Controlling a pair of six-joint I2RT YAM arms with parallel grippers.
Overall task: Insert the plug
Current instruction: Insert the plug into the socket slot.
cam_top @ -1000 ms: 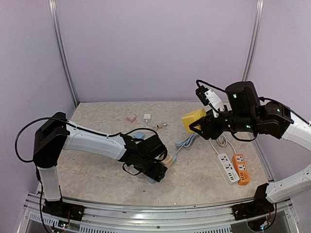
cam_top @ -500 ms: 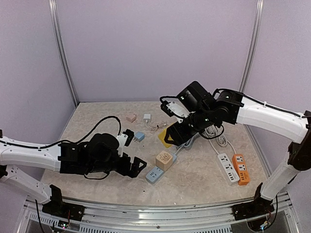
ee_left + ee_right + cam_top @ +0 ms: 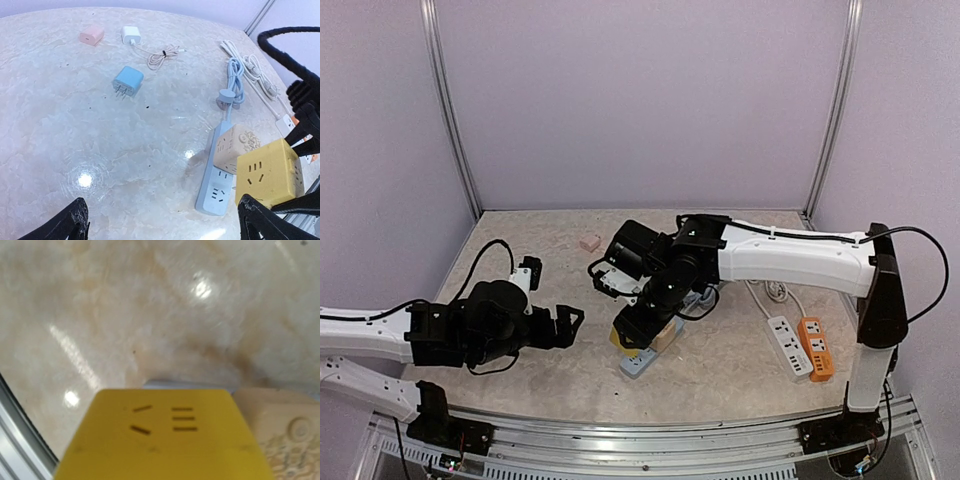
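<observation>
The right hand [image 3: 638, 322] clamps the yellow cube plug [image 3: 267, 172] just above the blue power strip [image 3: 215, 189] — likely lining up its prongs; the left hand [image 3: 565, 328] hangs aside, wide open, empty.

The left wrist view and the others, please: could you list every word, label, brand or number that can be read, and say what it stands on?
None: no word, brand or number can be read in any view.
beige cube: a raised pattern on its face, too blurred to read as text.
yellow cube and blue power strip: socket slots only, no print visible.
</observation>
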